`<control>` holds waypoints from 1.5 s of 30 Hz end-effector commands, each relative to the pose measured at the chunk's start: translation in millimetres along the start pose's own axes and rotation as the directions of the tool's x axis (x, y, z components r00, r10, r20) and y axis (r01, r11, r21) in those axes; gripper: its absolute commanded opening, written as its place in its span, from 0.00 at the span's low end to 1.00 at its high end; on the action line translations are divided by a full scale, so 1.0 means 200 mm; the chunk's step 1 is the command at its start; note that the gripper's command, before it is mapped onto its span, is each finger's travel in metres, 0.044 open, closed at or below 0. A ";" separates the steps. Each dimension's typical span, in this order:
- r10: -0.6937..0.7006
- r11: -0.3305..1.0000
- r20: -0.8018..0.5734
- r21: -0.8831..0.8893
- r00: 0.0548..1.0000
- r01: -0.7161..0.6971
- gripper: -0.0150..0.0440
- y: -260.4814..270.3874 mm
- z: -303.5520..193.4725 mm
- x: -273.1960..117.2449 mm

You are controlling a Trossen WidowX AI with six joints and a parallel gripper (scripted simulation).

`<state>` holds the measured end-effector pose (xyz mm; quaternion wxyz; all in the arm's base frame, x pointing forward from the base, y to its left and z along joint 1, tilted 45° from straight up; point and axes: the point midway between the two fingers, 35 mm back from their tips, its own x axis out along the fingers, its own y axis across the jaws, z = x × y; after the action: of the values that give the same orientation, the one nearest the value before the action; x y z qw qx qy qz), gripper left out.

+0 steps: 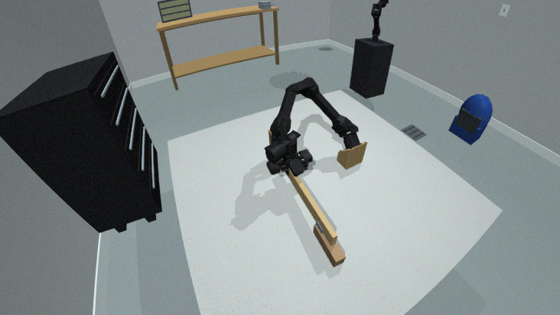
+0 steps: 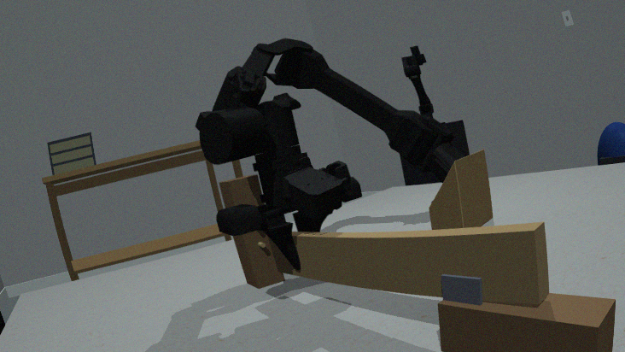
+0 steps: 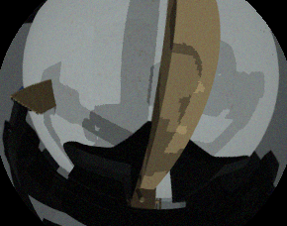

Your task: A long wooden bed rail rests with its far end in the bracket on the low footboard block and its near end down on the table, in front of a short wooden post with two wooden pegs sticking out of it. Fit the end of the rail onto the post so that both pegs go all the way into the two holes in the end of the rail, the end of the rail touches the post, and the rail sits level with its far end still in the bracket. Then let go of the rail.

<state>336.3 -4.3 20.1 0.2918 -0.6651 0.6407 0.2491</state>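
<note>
The wooden rail (image 1: 311,202) (image 2: 391,261) (image 3: 198,64) has its far end on the footboard block (image 1: 339,258) (image 2: 521,330), beside the grey bracket plate (image 2: 461,290). My gripper (image 1: 290,172) (image 2: 300,255) (image 3: 158,125) is shut on the rail close to its near end. That end is held slightly above the table, and the rail looks about level. The short post (image 1: 270,136) (image 2: 259,269) (image 3: 147,199) stands just beyond the rail's near end. One peg (image 2: 261,244) shows bare, with a gap between rail end and post. The other peg and the rail's holes are hidden.
A wooden wedge block (image 1: 351,157) (image 2: 469,196) (image 3: 39,96) stands by the arm's base, to the side of the rail. A black drawer cabinet (image 1: 61,130), a wooden bench (image 1: 223,16) (image 2: 137,168) and a black pedestal (image 1: 370,68) with a small arm stand farther off.
</note>
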 end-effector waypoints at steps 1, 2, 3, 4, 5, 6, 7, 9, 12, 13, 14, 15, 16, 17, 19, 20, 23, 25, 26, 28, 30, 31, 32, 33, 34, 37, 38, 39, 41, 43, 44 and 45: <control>-0.007 1.000 0.015 0.004 1.000 0.007 0.25 -0.01 0.01 -0.03; -0.007 1.000 0.015 0.004 1.000 0.007 0.25 -0.01 0.01 -0.03; -0.007 1.000 0.015 0.004 1.000 0.007 0.25 -0.01 0.01 -0.04; -0.007 1.000 0.015 0.004 1.000 0.007 0.25 -0.01 0.01 -0.04; -0.007 1.000 0.015 0.004 1.000 0.007 0.25 -0.01 0.01 -0.04; -0.007 1.000 0.015 0.004 1.000 0.007 0.25 -0.01 0.01 -0.04; -0.007 1.000 0.015 0.004 1.000 0.007 0.25 -0.01 0.01 -0.05; -0.007 1.000 0.015 0.004 1.000 0.007 0.25 -0.01 0.01 -0.05; -0.007 1.000 0.015 0.004 1.000 0.007 0.25 -0.01 0.01 -0.06; -0.007 1.000 0.015 0.004 1.000 0.007 0.25 -0.01 0.01 -0.06; -0.007 1.000 0.015 0.004 1.000 0.007 0.25 -0.01 0.01 -0.06; -0.007 1.000 0.015 0.004 1.000 0.007 0.25 -0.01 0.01 -0.07; -0.007 1.000 0.015 0.004 1.000 0.007 0.25 -0.01 0.01 -0.07; -0.007 1.000 0.015 0.004 1.000 0.007 0.25 -0.01 0.01 -0.07; -0.007 1.000 0.015 0.004 1.000 0.007 0.25 -0.01 0.01 -0.08; -0.007 1.000 0.015 0.004 1.000 0.007 0.25 -0.01 0.01 -0.08; -0.007 1.000 0.015 0.004 1.000 0.007 0.25 -0.01 0.01 -0.09; -0.007 1.000 0.015 0.004 1.000 0.007 0.25 -0.01 0.01 -0.09; -0.007 1.000 0.015 0.004 1.000 0.007 0.25 -0.01 0.01 -0.09; -0.007 1.000 0.015 0.004 1.000 0.007 0.25 -0.01 0.01 -0.10; -0.007 1.000 0.015 0.004 1.000 0.007 0.25 -0.01 0.01 -0.10; -0.007 1.000 0.015 0.004 1.000 0.007 0.25 -0.01 0.01 -0.11; -0.007 1.000 0.016 0.004 1.000 0.007 0.25 -0.01 0.01 -0.11; -0.007 1.000 0.016 0.004 1.000 0.007 0.25 -0.01 0.01 -0.11; -0.007 1.000 0.016 0.004 1.000 0.007 0.25 -0.01 0.01 -0.11; -0.007 1.000 0.016 0.004 1.000 0.007 0.25 -0.01 0.01 -0.11; -0.007 1.000 0.016 0.004 1.000 0.007 0.25 -0.01 0.01 -0.11; -0.007 1.000 0.015 0.004 1.000 0.007 0.25 -0.01 0.01 -0.11; -0.007 1.000 0.015 0.004 1.000 0.007 0.25 -0.01 0.01 -0.10; -0.007 1.000 0.015 0.004 1.000 0.007 0.25 -0.01 0.01 -0.10; -0.007 1.000 0.015 0.004 1.000 0.007 0.25 -0.01 0.01 -0.09; -0.007 1.000 0.015 0.004 1.000 0.007 0.25 -0.01 0.01 -0.09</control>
<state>335.8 8.3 32.4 0.2945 -0.6644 0.6400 0.2496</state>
